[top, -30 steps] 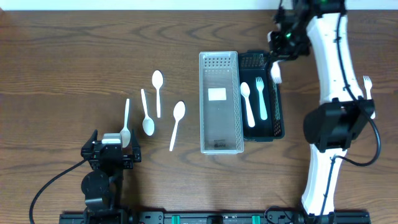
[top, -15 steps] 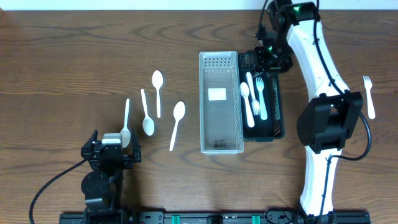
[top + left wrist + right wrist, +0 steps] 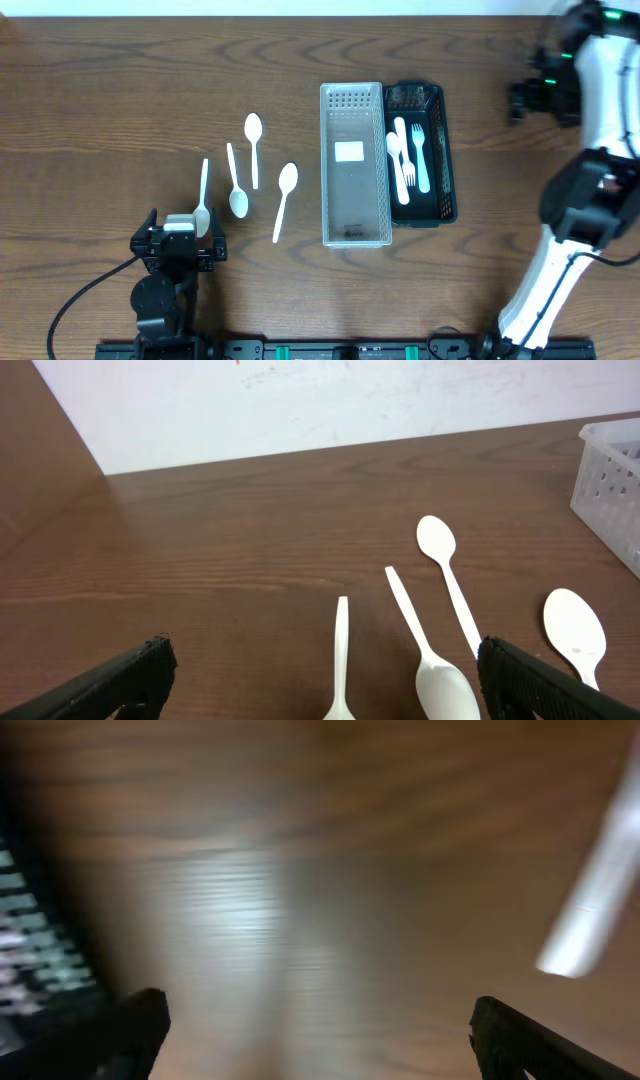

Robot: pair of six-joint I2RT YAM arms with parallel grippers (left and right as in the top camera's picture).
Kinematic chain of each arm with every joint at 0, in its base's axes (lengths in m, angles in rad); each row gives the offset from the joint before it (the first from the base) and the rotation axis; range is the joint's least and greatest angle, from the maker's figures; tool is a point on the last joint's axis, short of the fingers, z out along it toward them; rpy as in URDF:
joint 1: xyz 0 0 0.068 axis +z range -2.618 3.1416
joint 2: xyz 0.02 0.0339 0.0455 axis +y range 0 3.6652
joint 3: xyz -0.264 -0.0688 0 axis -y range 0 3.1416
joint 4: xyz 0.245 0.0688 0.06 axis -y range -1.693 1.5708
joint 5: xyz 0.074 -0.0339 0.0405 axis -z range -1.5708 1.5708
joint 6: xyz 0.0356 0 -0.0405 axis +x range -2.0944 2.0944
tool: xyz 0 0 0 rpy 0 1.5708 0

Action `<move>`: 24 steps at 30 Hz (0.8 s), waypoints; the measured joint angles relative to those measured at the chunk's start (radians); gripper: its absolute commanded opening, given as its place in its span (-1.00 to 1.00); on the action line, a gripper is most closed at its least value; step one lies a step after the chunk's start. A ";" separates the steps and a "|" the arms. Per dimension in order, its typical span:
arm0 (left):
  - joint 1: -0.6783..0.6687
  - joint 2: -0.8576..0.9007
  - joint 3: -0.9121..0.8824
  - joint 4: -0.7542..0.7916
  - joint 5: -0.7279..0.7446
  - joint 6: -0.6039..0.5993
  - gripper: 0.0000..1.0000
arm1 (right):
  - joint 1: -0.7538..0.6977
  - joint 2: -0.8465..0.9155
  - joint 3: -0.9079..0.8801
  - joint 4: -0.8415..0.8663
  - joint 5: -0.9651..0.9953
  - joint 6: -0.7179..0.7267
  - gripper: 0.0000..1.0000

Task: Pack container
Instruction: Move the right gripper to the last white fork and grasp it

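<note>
Overhead, bare worktop [image 3: 120, 80] is stretching wide around the clear bin [image 3: 324, 165] sitting mid-worktop, its right wall touching the black tray [image 3: 448, 150], which is holding white cutlery [image 3: 405, 155]. Four spoons [image 3: 238, 180] are lying left. Left hand [image 3: 320, 680] and right hand [image 3: 320, 1030] are gaping, released.

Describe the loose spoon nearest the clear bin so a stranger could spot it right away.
Start at the clear bin in the middle of the table. Four white spoons lie loose to its left. Yours is the nearest spoon, slanted with its bowl pointing up-table; the other three lie farther left.
</note>
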State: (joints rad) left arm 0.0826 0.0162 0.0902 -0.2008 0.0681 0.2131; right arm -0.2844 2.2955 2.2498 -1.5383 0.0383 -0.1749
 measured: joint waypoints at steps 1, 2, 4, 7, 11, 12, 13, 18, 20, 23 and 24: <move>0.000 0.000 0.000 0.000 0.000 0.000 0.96 | -0.035 0.000 0.001 0.017 0.007 -0.021 0.99; 0.000 0.000 0.000 0.000 0.000 0.000 0.96 | -0.064 0.000 0.001 0.032 0.005 -0.040 0.98; 0.000 0.000 0.000 0.000 0.000 0.000 0.96 | -0.122 0.000 0.000 0.062 -0.006 -0.084 0.99; 0.000 0.000 0.000 0.000 0.000 0.000 0.96 | -0.191 0.000 -0.002 0.098 -0.021 -0.138 0.99; 0.000 0.000 0.000 0.000 0.000 0.000 0.96 | -0.264 0.000 -0.027 0.172 -0.036 -0.188 0.98; 0.000 0.000 0.000 0.000 0.000 0.000 0.96 | -0.281 0.000 -0.042 0.186 -0.044 -0.201 0.99; 0.000 0.000 0.000 0.000 0.000 0.000 0.96 | -0.293 0.000 -0.058 0.201 -0.050 -0.213 0.99; 0.000 0.000 0.000 0.000 0.000 0.000 0.96 | -0.320 0.000 -0.134 0.271 -0.070 -0.269 0.99; 0.000 0.000 0.000 0.000 0.000 0.000 0.96 | -0.320 0.000 -0.144 0.299 -0.073 -0.282 0.99; 0.000 0.000 0.000 0.000 0.000 0.000 0.96 | -0.320 0.000 -0.146 0.338 -0.075 -0.294 0.98; 0.000 0.000 0.000 0.000 0.000 0.000 0.96 | -0.320 0.000 -0.146 0.345 -0.075 -0.298 0.98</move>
State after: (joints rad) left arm 0.0826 0.0162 0.0902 -0.2008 0.0681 0.2131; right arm -0.6048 2.2955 2.1036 -1.1934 -0.0364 -0.4732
